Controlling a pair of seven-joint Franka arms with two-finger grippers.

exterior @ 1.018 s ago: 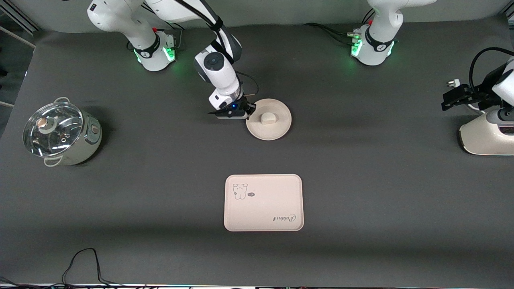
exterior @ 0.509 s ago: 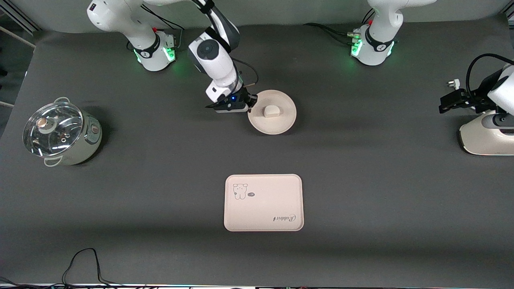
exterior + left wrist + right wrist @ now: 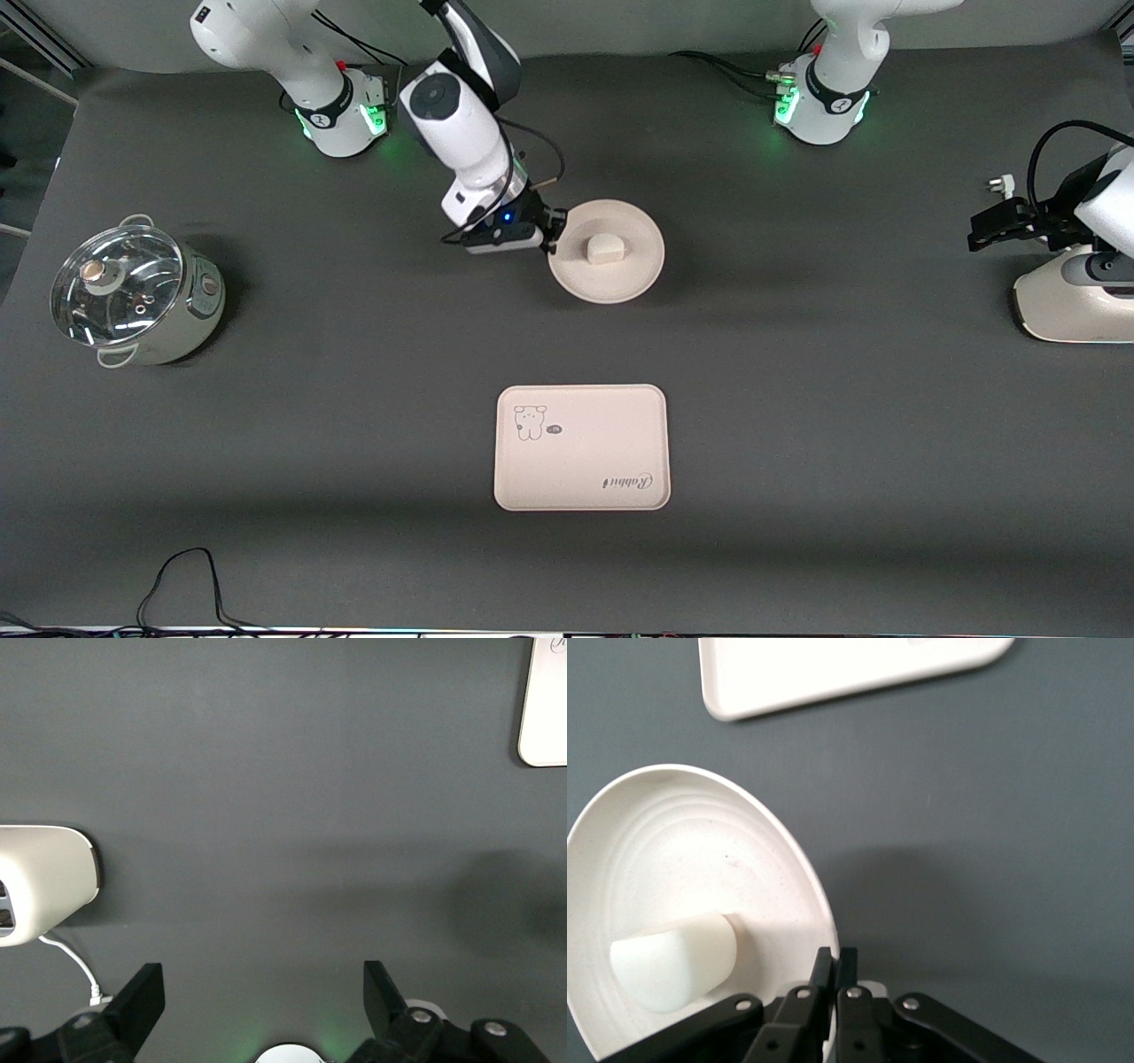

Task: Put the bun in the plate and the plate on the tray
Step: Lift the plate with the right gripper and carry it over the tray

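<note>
The round cream plate (image 3: 611,266) is lifted off the table, tilted a little, with the white bun (image 3: 606,248) lying in it. My right gripper (image 3: 551,236) is shut on the plate's rim at the edge toward the right arm's end. In the right wrist view the fingers (image 3: 835,967) pinch the rim of the plate (image 3: 682,859), and the bun (image 3: 673,961) lies close to them. The tray (image 3: 581,447) with the rabbit drawing lies on the table nearer the front camera; its edge shows in the right wrist view (image 3: 833,669). My left gripper (image 3: 992,221) is open and empty, waiting at the left arm's end.
A pot with a glass lid (image 3: 133,292) stands toward the right arm's end. A white appliance (image 3: 1076,301) stands at the left arm's end, under the left gripper; it also shows in the left wrist view (image 3: 44,881), with a white cable (image 3: 71,957).
My right gripper has lifted the plate with the bun off the table and carried it slightly toward the left arm's end. The left arm has hardly moved.
</note>
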